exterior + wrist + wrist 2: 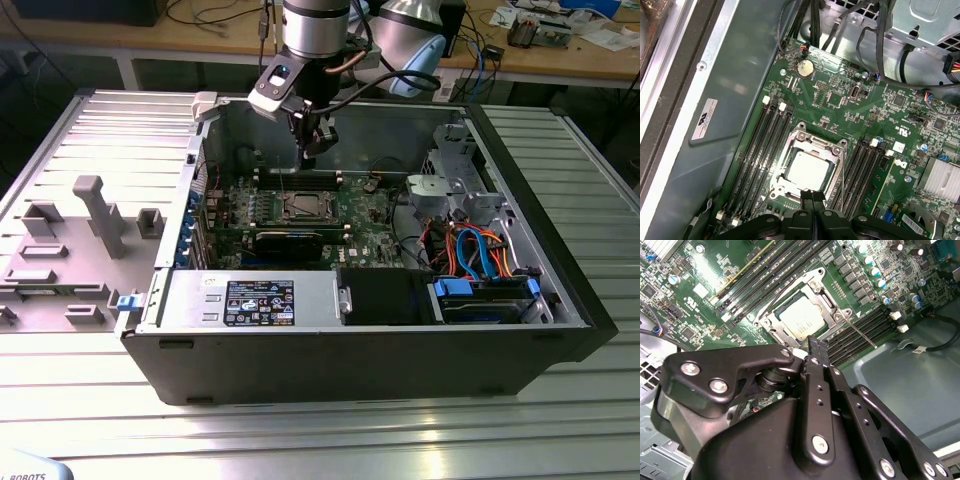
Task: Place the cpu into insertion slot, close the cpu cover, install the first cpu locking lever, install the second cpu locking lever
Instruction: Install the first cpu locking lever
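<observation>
Cpu [809, 169], pale silver square within cpu cover [812, 144]

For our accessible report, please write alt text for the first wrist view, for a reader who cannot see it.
A silver-topped cpu lies in the middle of a green motherboard, framed by the silvery cpu cover. The black gripper, fingers shut, hovers at the cover's edge. Long black memory slots run on both sides.
</observation>
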Robot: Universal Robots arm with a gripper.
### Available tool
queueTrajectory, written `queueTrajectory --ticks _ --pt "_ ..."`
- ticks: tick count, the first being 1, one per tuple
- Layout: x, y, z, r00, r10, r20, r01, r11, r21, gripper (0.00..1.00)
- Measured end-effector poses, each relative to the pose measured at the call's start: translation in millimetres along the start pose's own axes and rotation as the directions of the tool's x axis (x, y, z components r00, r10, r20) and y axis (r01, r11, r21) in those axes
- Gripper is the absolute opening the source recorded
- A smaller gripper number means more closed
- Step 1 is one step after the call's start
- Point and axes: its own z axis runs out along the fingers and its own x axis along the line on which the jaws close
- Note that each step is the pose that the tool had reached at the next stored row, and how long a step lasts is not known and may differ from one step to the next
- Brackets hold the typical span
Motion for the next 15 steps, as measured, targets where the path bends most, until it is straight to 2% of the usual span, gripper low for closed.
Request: queueTrajectory --ticks 5,10,13,15 --pt "0.0 0.0 0.0 1.0000 -0.007 0.0001 0.007 1.0000 0.0000 0.11" --pt "0.0 0.0 0.0 0.9993 -0.037 0.0003 0.037 0.9993 -0.0003 0.11" --pt "0.0 0.0 0.0 0.9972 -0.075 0.0007 0.075 0.9972 -0.0006 0.11" --pt "0.0 0.0 0.0 0.9943 -0.107 0.0010 0.107 0.9943 -0.0007 0.11"
